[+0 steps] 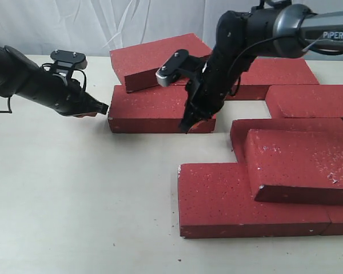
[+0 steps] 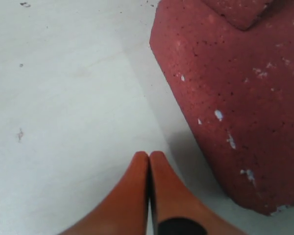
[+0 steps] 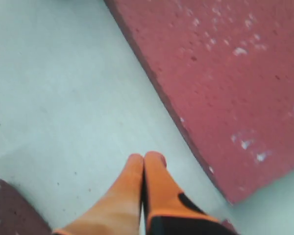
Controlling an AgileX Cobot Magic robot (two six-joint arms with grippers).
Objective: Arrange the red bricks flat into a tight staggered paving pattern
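Observation:
Several red bricks lie on the pale table (image 1: 74,200). One back brick (image 1: 157,57) rests tilted on a flat brick (image 1: 148,108). My left gripper (image 1: 102,108) is shut and empty, its tip just off that flat brick's left end; the same brick (image 2: 235,98) shows beside the shut gripper (image 2: 149,155) in the left wrist view. My right gripper (image 1: 187,125) is shut and empty, pointing down at the flat brick's front edge near its right end. In the right wrist view the gripper (image 3: 146,157) is over bare table beside a brick (image 3: 225,83).
More bricks fill the right side: one at the back (image 1: 277,71), one at the right edge (image 1: 314,100), a large front brick (image 1: 223,200), and a tilted one (image 1: 303,165) lying across the front and middle bricks. A white curtain (image 1: 74,23) hangs behind.

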